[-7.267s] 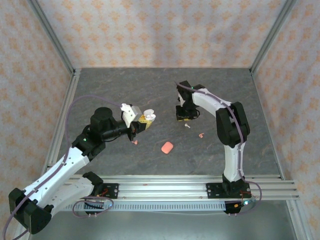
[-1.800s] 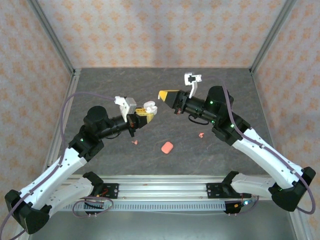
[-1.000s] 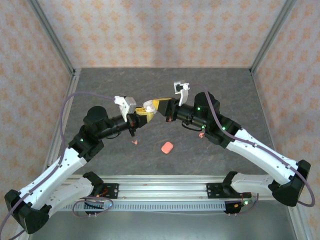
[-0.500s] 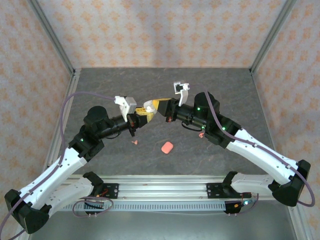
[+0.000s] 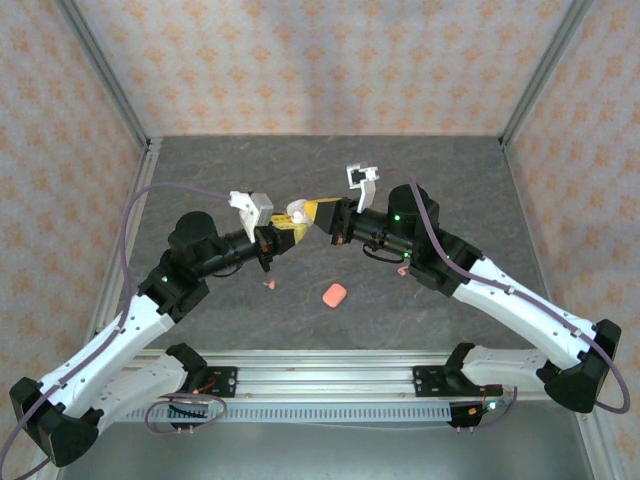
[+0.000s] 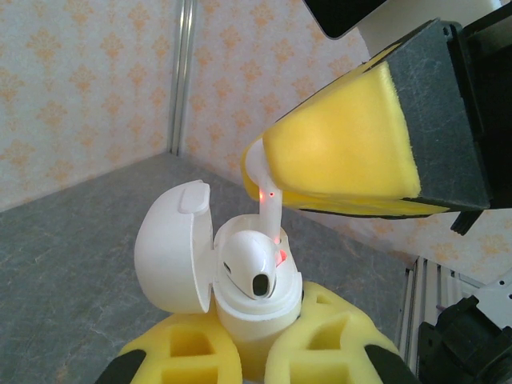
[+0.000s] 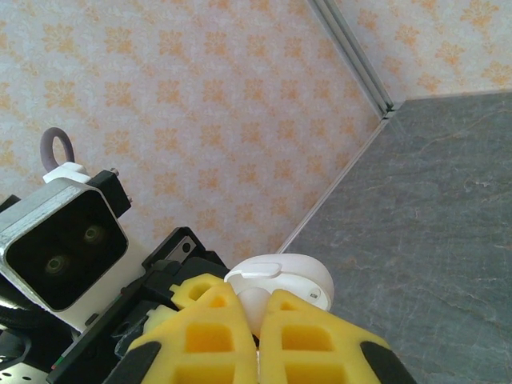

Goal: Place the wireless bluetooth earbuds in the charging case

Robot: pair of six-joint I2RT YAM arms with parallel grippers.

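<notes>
My left gripper (image 5: 283, 233) (image 6: 258, 346) is shut on the white charging case (image 5: 297, 212) (image 6: 250, 308), held above the table with its lid (image 6: 172, 244) swung open. One whitish earbud (image 6: 252, 268) sits in the case. My right gripper (image 5: 318, 212) (image 7: 258, 322) is shut on a second whitish earbud (image 6: 269, 202) (image 7: 256, 308). That earbud's stem points down into the free slot beside the seated one. The right gripper's yellow pads (image 6: 344, 152) hang just above the case. A coral-pink earbud (image 5: 268, 285) lies on the table below the left gripper. Another coral-pink earbud (image 5: 404, 268) peeks out beside the right arm.
A coral-pink closed case (image 5: 335, 294) lies on the grey table (image 5: 250, 170) in front of both grippers. Patterned walls with metal corner posts (image 5: 110, 90) enclose the table on three sides. The left wrist camera housing (image 7: 60, 240) is close to the right gripper.
The right gripper lifted the whitish earbud off the table and carried it left to the held case. Over the last second both arms have hardly moved.
</notes>
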